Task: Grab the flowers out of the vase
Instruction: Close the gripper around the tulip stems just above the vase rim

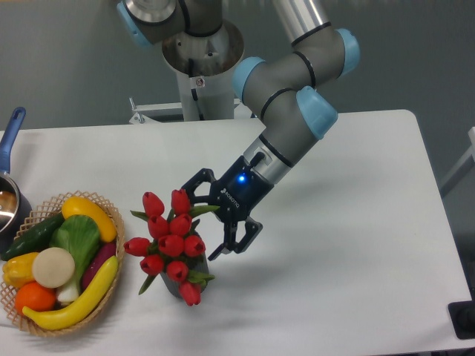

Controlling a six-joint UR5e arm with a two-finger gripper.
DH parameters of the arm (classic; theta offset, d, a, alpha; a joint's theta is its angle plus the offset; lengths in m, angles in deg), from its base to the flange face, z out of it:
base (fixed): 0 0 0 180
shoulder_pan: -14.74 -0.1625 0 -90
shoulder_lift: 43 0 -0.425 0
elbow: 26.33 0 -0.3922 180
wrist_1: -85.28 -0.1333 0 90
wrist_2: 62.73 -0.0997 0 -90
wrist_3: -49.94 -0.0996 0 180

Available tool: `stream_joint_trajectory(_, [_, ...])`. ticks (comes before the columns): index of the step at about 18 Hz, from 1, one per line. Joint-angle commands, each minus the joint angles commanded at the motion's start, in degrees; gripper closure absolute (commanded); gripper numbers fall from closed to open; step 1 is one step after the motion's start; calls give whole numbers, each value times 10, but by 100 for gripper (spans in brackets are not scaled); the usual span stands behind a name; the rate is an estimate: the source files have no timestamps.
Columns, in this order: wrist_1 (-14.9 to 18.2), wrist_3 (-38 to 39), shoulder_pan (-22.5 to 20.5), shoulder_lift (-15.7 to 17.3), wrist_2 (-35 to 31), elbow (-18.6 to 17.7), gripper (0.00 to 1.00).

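Note:
The flowers, a bunch of red tulip buds with green leaves, stand in the vase, which is dark and almost wholly hidden under the blooms. They are at the front left of the middle of the white table. My gripper reaches in from the right at the height of the buds. Its jaws are open wide. One finger lies behind the bunch's upper right and the other to its right. I cannot tell whether the fingers touch the buds.
A wicker basket with bananas, a cucumber, an orange and other produce stands at the front left. A blue-handled pot sits at the left edge. The arm's base stands behind the table.

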Motion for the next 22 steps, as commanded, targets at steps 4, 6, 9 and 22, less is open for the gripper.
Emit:
stream_joint_trajectory(4, [0,0,7,0,-1,2,0])
stream_joint_trajectory(6, [0,0,9,-3,-1,3,0])
stream_joint_trajectory(9, [-1,-1,12,-15,-2,11,0])
stream_joint_trajectory(22, [-9,-1,21,-21,-2,13,38])
